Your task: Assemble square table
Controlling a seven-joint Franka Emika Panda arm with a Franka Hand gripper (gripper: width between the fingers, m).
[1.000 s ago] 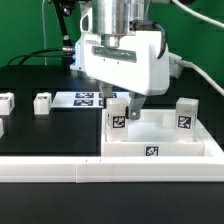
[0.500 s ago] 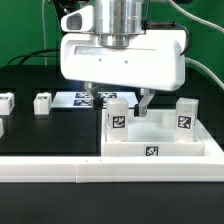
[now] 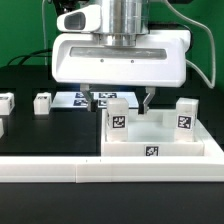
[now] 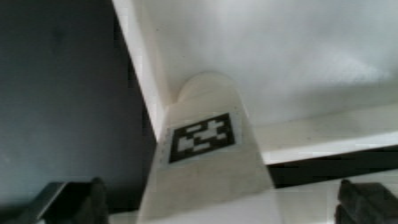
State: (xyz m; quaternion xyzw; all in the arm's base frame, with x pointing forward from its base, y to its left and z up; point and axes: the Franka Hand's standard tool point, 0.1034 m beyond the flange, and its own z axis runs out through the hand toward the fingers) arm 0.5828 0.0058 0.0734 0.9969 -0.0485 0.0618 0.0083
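Wrist view: the gripper (image 4: 217,200) holds its fingers (image 4: 71,202) wide apart, flanking an upright leg (image 4: 205,130) (nothing held). Leg looks light, stiff, smooth plastic; its flat sides suit a pinch.

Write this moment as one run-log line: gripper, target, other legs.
gripper: open | target: upright leg between fingers, not gripped | square table: second leg upright on it | loose legs: exterior view's left, off the slab

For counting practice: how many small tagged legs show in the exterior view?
4: two legs upright on the square table, two at the exterior view's left; others may be hidden.
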